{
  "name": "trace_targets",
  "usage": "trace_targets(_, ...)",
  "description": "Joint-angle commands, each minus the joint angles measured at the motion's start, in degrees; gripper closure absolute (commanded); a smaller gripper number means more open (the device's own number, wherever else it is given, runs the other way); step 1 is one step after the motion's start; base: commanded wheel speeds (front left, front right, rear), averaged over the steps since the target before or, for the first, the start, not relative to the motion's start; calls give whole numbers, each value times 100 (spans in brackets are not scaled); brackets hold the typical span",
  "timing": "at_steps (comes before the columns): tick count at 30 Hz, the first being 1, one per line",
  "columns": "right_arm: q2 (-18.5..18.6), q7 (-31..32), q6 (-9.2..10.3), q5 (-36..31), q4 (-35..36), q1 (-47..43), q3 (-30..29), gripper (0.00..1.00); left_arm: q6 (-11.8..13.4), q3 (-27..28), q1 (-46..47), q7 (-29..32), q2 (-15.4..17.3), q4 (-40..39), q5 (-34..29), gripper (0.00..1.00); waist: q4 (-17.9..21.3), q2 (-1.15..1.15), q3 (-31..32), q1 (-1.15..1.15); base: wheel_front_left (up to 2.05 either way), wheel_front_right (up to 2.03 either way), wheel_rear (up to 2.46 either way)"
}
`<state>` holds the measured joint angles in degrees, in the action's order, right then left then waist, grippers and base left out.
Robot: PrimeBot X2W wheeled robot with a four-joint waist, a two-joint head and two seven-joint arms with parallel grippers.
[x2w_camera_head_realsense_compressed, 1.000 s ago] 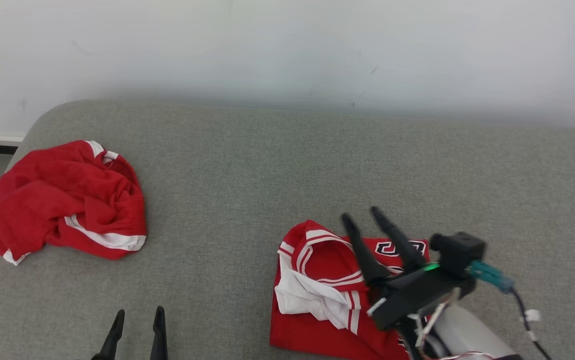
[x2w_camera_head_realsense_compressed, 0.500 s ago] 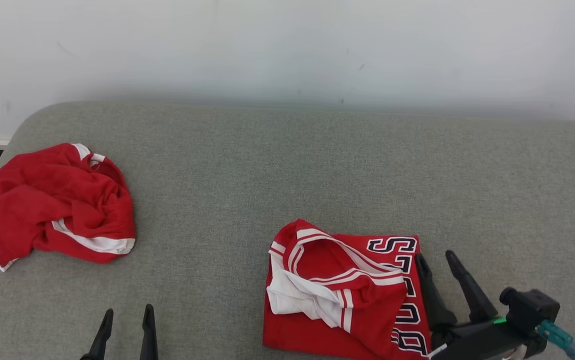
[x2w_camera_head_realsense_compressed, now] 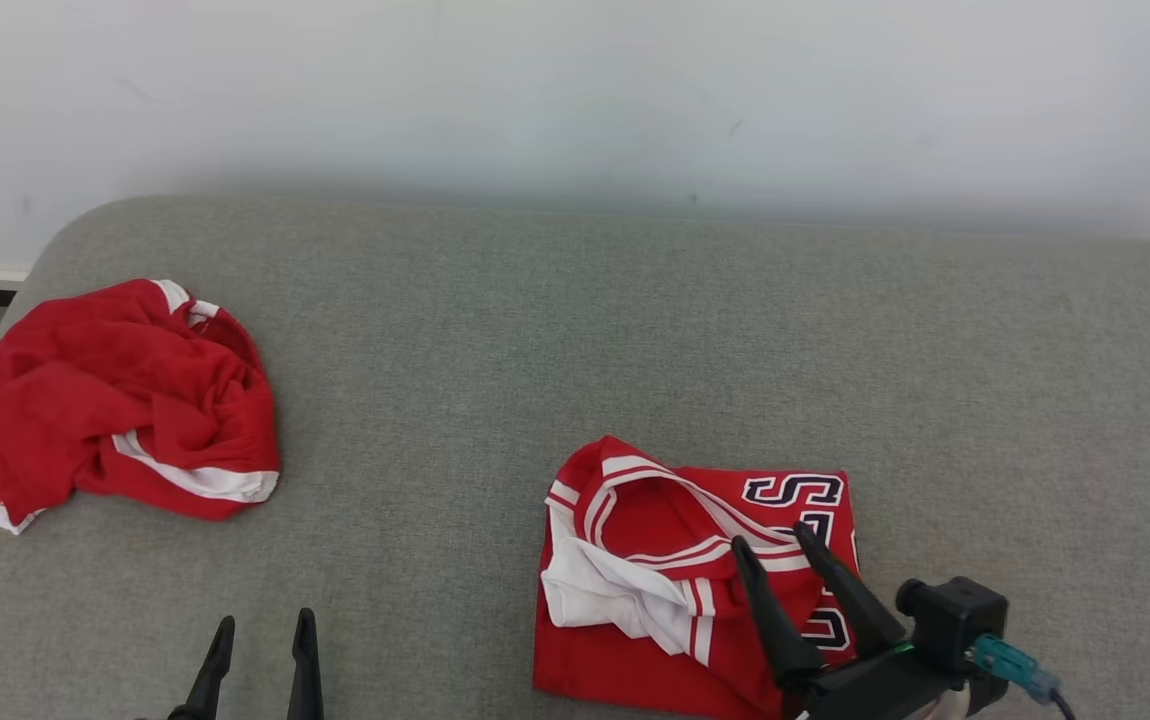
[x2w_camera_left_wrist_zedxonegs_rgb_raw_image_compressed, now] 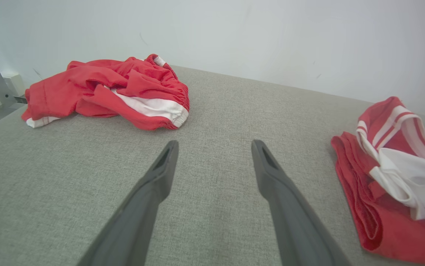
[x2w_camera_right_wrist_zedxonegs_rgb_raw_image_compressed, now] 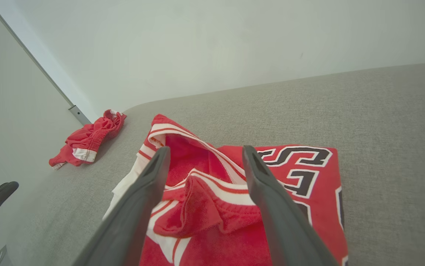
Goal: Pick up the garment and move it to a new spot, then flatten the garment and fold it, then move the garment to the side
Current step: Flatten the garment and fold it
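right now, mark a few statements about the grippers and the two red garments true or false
The right gripper is open, fingers over the folded jersey. True.
The left gripper is open, holding nothing. True.
The crumpled red garment lies near the grey cushion's left edge. True.
The jersey is spread out unfolded. False: it is folded, lettering showing.
The two garments touch. False: bare cushion lies between them.
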<state>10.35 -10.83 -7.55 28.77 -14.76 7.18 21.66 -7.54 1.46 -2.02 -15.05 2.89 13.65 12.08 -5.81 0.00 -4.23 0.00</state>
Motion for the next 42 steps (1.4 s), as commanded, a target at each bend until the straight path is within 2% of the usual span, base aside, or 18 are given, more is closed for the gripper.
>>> trace_targets(1,-27,43,10,-42,-81,40,41,0,13,-17,43,-23,-2,0,-68,0,-44,0,13,0,0,0,0)
trace_targets(5,-82,186,10,-132,-411,167,93,2,13,-24,24,-23,-2,12,-54,0,-134,0,24,0,0,0,0)
trace_targets(6,-103,204,10,-147,-481,194,90,37,13,-26,17,-23,-3,14,-48,0,-152,0,27,0,0,0,0)
trace_targets(7,-122,201,10,-178,-556,236,59,57,13,-24,9,-23,-2,17,-36,0,-168,0,32,0,0,0,0)
trace_targets(8,-138,198,10,-202,-604,257,56,96,13,-24,-3,-23,-2,18,-28,0,-180,0,36,0,0,0,0)
trace_targets(9,-165,183,10,-217,-668,256,29,100,13,-23,-14,-23,-2,21,-20,0,-191,0,42,0,0,0,0)
trace_targets(14,-244,102,10,-274,-758,344,120,100,13,-24,-57,-23,-2,40,0,0,-217,0,75,0,0,0,0)
trace_targets(21,-31,-150,10,-74,-285,189,847,100,13,-43,-75,-23,-2,36,10,0,-230,0,110,0,0,0,0)
trace_targets(22,26,-215,10,-35,-114,118,1130,100,13,-53,-57,-23,-2,35,20,0,-236,0,106,0,0,0,0)
trace_targets(26,134,-230,10,15,-24,-1,1521,100,13,-77,-38,-23,-2,44,40,0,-245,0,100,0,0,0,0)
trace_targets(31,91,-293,10,171,-155,17,1977,100,13,-77,-50,-23,-2,67,83,0,-236,0,94,0,0,0,0)
trace_targets(37,3,-342,11,520,-626,213,2504,98,13,-89,-18,-23,-1,108,94,0,-242,0,110,0,0,0,0)
trace_targets(38,-13,-361,11,565,-702,259,2557,55,13,-92,-13,-23,-2,114,91,0,-247,0,116,0,0,0,0)
trace_targets(39,-39,-384,11,626,-756,307,2611,0,13,-94,-8,-23,-2,114,89,0,-253,0,122,0,0,0,0)
trace_targets(42,-19,-432,11,747,-760,437,2707,0,13,-75,-7,-23,-2,106,91,0,-260,0,146,0,0,0,0)
